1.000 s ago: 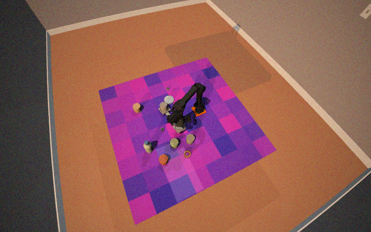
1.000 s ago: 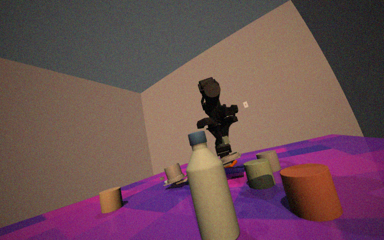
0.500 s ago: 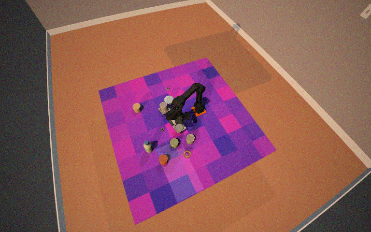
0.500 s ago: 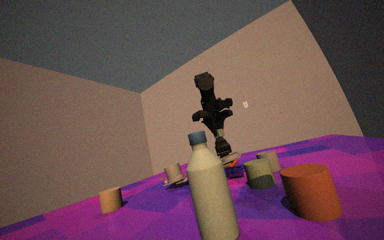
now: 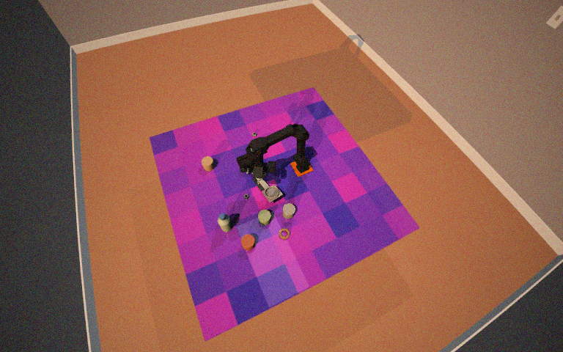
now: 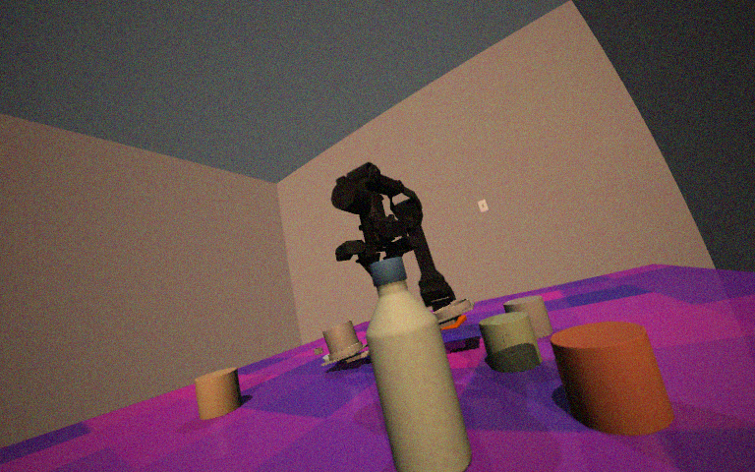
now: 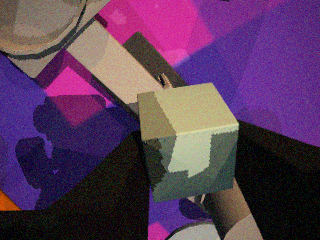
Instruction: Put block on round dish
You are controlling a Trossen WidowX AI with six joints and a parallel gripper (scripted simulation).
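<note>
My gripper (image 7: 183, 135) is shut on the block (image 7: 190, 145), pale green with a yellowish top, held in the air above the balance's beam (image 7: 112, 62) (image 5: 262, 183). The balance's bare end pan (image 5: 271, 193) (image 6: 455, 309) (image 7: 37, 25) is raised. The other cup (image 6: 340, 338) (image 7: 230, 202), greyish-pink, stands on the low far end; the arm hides it in the top view. A similar grey cup (image 5: 289, 210) (image 6: 530, 315) stands off the balance. The white round dish (image 7: 195, 232) shows partly at the wrist view's bottom edge, beside the cup; the arm covers it in the top view.
A bottle (image 5: 224, 222) (image 6: 414, 367), a green cylinder (image 5: 264, 217) (image 6: 509, 340), an orange cylinder (image 5: 248, 242) (image 6: 612, 378) and a tan cylinder (image 5: 207, 163) (image 6: 217, 393) stand around the balance. A ring (image 5: 279, 234) and two small nuts (image 5: 245, 196) (image 5: 254, 133) lie on the patchwork mat.
</note>
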